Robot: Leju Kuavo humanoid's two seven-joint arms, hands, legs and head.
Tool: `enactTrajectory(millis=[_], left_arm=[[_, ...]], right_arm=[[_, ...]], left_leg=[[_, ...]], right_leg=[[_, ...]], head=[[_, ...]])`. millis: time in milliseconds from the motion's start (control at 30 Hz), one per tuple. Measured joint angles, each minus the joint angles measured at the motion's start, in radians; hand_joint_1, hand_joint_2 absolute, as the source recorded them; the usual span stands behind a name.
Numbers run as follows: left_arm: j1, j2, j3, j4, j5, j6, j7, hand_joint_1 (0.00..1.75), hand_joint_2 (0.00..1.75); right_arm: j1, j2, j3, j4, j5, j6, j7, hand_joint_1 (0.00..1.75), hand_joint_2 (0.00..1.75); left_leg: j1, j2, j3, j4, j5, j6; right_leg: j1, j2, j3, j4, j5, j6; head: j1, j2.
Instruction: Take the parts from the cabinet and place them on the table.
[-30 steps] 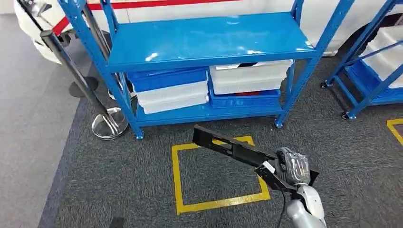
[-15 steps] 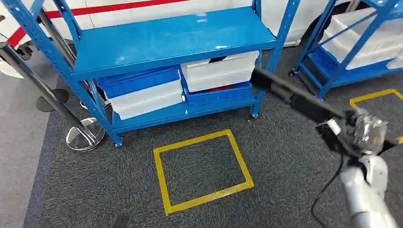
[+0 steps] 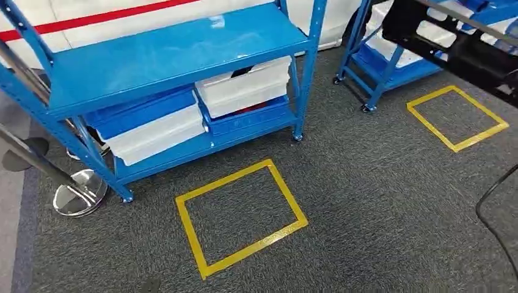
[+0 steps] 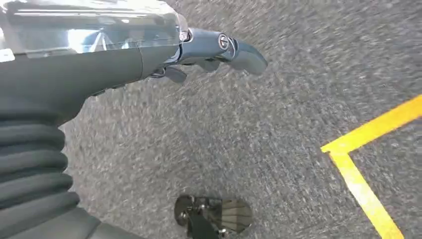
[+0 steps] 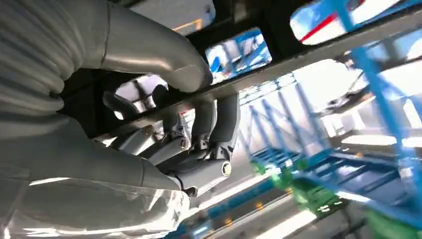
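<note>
A long black part (image 3: 455, 46) stretches across the top right corner of the head view, held high above the carpet. In the right wrist view my right hand (image 5: 191, 144) grips this black part (image 5: 298, 57), with its fingers wrapped round the bar and the thumb over it. My left hand (image 4: 214, 50) hangs over the grey carpet with nothing in it, its fingers loosely extended.
A blue shelf rack (image 3: 153, 58) stands at the left with white and blue bins (image 3: 241, 91) on its lower shelf. A second blue rack (image 3: 385, 67) is at the top right. Two yellow floor squares (image 3: 238, 217) (image 3: 457, 117) and a stanchion base (image 3: 79, 192) lie on the carpet, and a black cable (image 3: 495, 204) hangs above it.
The whole picture has shifted left, so the camera has turned right. The black part has gone up to the upper right, and the right hand has passed out of the head picture.
</note>
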Motion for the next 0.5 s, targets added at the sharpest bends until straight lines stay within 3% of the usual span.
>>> enactTrajectory(millis=[67,100,133,200,233,267,300,367,400,433,500], left_arm=[[-0.002,-0.002,0.000,0.000,-0.009,0.005,0.005,0.00,1.75],[-0.004,-0.002,0.001,0.000,-0.010,0.007,0.009,0.00,1.75],[-0.004,-0.002,0.002,0.000,-0.011,0.013,0.010,0.00,1.75],[-0.003,-0.002,0.002,0.000,-0.014,0.015,0.010,0.00,1.75],[-0.002,-0.002,0.002,0.000,-0.018,0.016,0.010,0.00,1.75],[-0.002,-0.002,0.002,0.000,-0.023,0.016,0.011,0.00,1.75],[-0.002,-0.002,0.002,0.000,-0.029,0.017,0.013,0.00,1.75],[-0.003,-0.002,0.002,0.000,-0.029,0.017,0.015,0.00,1.75],[-0.003,-0.002,0.002,0.000,-0.029,0.017,0.015,0.00,1.75],[-0.002,0.002,0.002,0.000,-0.029,0.018,0.015,0.00,1.75],[0.000,0.000,0.001,0.000,-0.032,0.019,0.013,0.00,1.75]], right_arm=[[0.001,-0.008,0.022,-0.008,0.006,-0.002,0.010,1.75,1.75],[0.003,-0.010,0.033,-0.013,0.008,-0.004,0.013,1.75,1.75],[0.003,-0.010,0.045,-0.014,0.011,-0.006,0.015,1.75,1.75],[0.018,-0.005,0.068,-0.014,0.014,-0.026,0.016,1.75,1.75],[0.034,-0.002,0.077,-0.014,0.016,-0.039,0.018,1.75,1.75],[0.051,0.000,0.084,-0.014,0.018,-0.047,0.018,1.75,1.75],[0.069,0.002,0.090,-0.014,0.021,-0.055,0.020,1.75,1.75],[0.093,0.005,0.101,-0.014,0.023,-0.063,0.021,1.75,1.75],[0.101,0.007,0.104,-0.016,0.024,-0.066,0.022,1.75,1.75],[0.108,0.009,0.107,-0.016,0.024,-0.072,0.024,1.75,1.75],[0.119,0.013,0.112,-0.017,0.024,-0.077,0.027,1.75,1.75]], left_leg=[[0.006,0.019,0.004,-0.002,-0.005,-0.013],[0.012,-0.023,-0.001,0.012,-0.022,-0.021],[0.014,-0.063,-0.017,0.051,-0.053,-0.019],[0.012,-0.089,-0.087,0.209,-0.133,-0.015],[0.012,-0.091,-0.123,0.285,-0.157,-0.013],[0.011,-0.092,-0.141,0.319,-0.159,-0.009],[0.009,-0.092,-0.138,0.306,-0.136,-0.001],[-0.003,-0.108,-0.075,0.159,-0.044,0.023],[-0.008,-0.149,-0.034,0.068,0.002,0.040],[-0.005,-0.203,-0.020,0.033,-0.005,0.056],[-0.011,-0.186,-0.010,0.012,0.002,0.047]], right_leg=[[0.001,0.023,-0.004,-0.002,0.004,-0.019],[0.000,0.033,-0.005,-0.004,0.007,-0.025],[0.000,0.041,-0.007,-0.004,0.009,-0.033],[0.006,0.065,-0.011,-0.004,0.012,-0.040],[0.011,0.077,-0.012,-0.004,0.013,-0.042],[0.017,0.089,-0.012,-0.004,0.014,-0.044],[0.023,0.103,-0.012,-0.004,0.015,-0.046],[0.031,0.131,-0.012,-0.004,0.018,-0.048],[0.030,0.143,-0.012,-0.004,0.020,-0.049],[0.028,0.150,-0.015,-0.004,0.024,-0.045],[0.016,0.179,-0.025,-0.006,0.033,-0.031]], head=[[0.000,0.000],[0.001,0.000],[-0.001,0.000],[0.000,0.000],[0.000,0.000],[0.000,0.000],[0.000,0.000],[0.000,0.000],[0.000,0.000],[0.001,0.000],[0.001,0.000]])
